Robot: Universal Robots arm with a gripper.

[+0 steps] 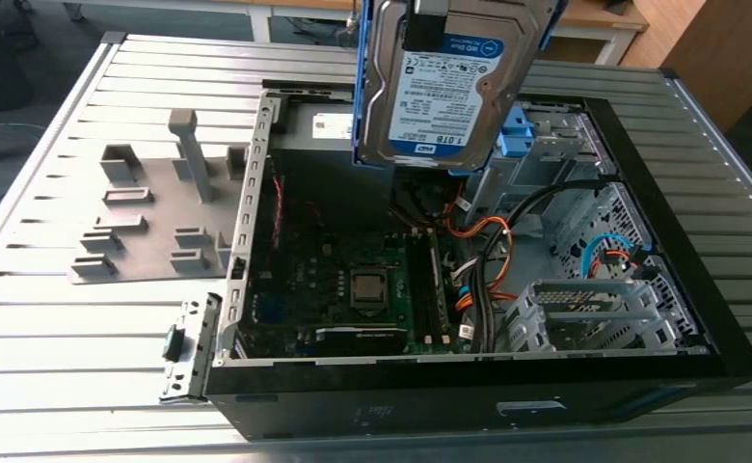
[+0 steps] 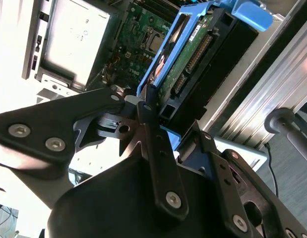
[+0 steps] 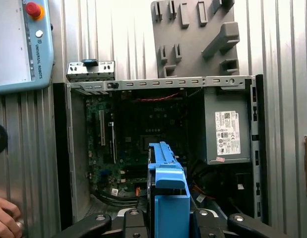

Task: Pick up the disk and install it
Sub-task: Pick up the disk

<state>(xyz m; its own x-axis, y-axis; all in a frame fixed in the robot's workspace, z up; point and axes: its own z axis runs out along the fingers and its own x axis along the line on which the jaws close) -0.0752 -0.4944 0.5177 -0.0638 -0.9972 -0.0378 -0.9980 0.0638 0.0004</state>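
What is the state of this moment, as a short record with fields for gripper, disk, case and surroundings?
gripper: gripper shut on the disk's blue carrier frame
disk: the disk held in the air above the open computer case, label towards the exterior camera, not yet installed
case: lying on the slatted metal table, side open, motherboard exposed, power supply inside
surroundings: grey fixture plate on the table, at the exterior view's left of the case; a person's hand in the first wrist view
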